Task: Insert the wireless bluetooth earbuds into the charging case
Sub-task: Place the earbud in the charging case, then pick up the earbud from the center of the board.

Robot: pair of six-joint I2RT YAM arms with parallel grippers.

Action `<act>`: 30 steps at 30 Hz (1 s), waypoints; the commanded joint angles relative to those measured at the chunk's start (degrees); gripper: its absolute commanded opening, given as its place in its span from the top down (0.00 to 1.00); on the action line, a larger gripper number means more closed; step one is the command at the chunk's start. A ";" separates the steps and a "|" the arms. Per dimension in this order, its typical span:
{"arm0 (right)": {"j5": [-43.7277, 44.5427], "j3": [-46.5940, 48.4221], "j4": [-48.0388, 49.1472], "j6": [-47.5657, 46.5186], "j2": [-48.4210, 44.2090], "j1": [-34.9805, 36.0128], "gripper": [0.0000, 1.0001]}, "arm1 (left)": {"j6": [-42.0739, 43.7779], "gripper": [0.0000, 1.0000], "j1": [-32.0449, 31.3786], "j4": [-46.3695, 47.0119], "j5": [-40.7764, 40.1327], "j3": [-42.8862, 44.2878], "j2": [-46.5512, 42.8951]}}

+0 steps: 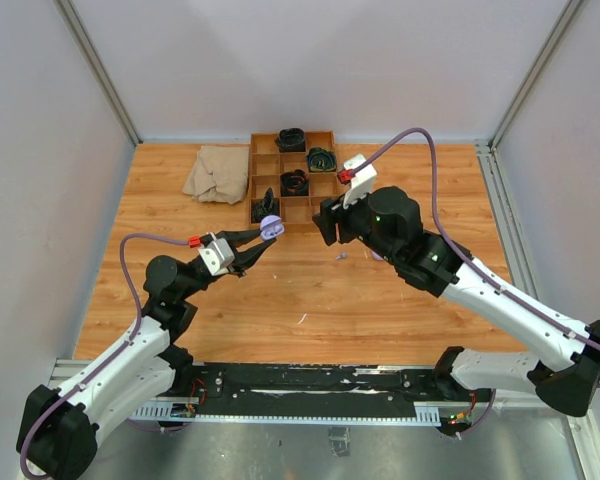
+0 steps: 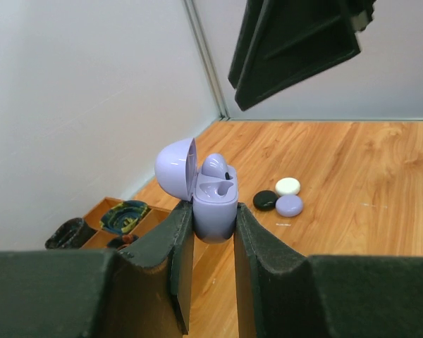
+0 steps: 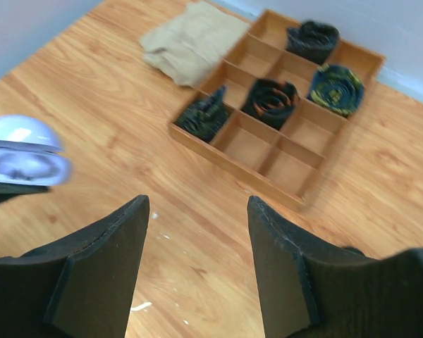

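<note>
I hold the left arm (image 1: 130, 345) extended over the table (image 1: 280, 310), left end effector (image 1: 258, 238) clamped on the open charging case (image 2: 215, 208) with one lilac earbud (image 2: 214, 166) seated inside; right end effector (image 3: 197, 202) hangs nearby, jaws apart, empty.

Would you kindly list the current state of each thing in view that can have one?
Charging case: lid open, upright; one earbud seated, other slot empty.
Left hand: shut on the charging case.
Right hand: open, empty.
Round pucks: three, lying flat on the table.
Cloth: crumpled.
Tray: some compartments filled, others empty.
</note>
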 commanded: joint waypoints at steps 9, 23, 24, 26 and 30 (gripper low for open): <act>-4.53 -7.48 -5.35 0.92 6.52 -13.26 0.42 | 1.09 1.00 0.24 -0.39 -1.60 2.22 -0.55; 6.32 -7.91 -1.13 6.98 24.11 -14.19 0.44 | 1.23 1.00 0.24 -0.55 -1.42 2.29 -0.82; 6.36 -7.83 -0.57 7.31 25.22 -14.27 0.44 | 1.27 1.00 0.24 -0.55 -1.42 2.25 -0.83; 6.09 -7.56 0.16 7.98 27.16 -14.32 0.44 | 1.26 1.00 0.24 -0.55 -1.29 2.31 -0.86; 5.74 -6.31 0.25 8.65 31.08 -14.38 0.44 | 1.29 1.00 0.22 -0.55 -1.33 2.24 -0.83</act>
